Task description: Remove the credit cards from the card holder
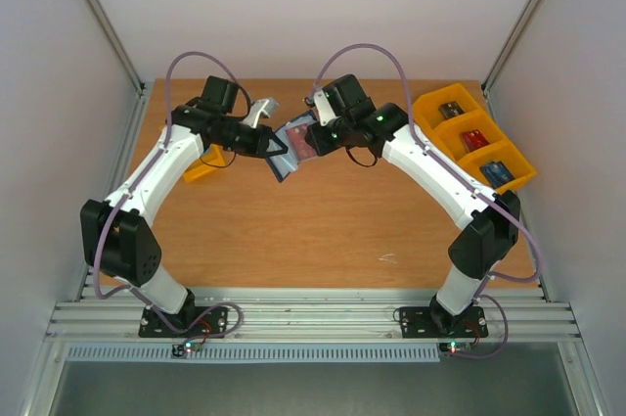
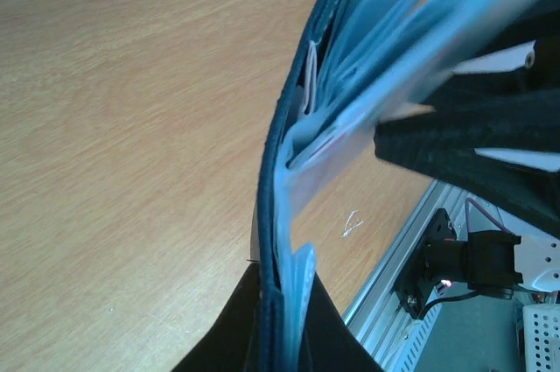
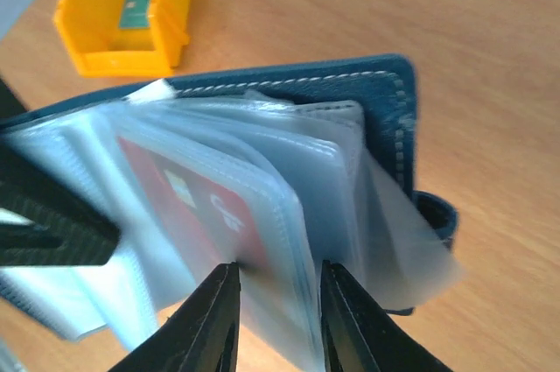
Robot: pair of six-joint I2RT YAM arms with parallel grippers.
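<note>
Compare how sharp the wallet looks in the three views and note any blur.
Top view: the wallet is small but evenly lit, fairly crisp. Left wrist view: too close, its clear sleeves smear out of focus. Right wrist view: sleeves hazy, red card soft behind them.

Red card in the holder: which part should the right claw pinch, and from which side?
Pinch the red card by its edge nearest the right claw, coming from the fanned free edges of the sleeves, away from the end the left claw clamps. The card holder hangs open there, and the jaws straddle that bundle. Sleeve mouth: cannot tell.
</note>
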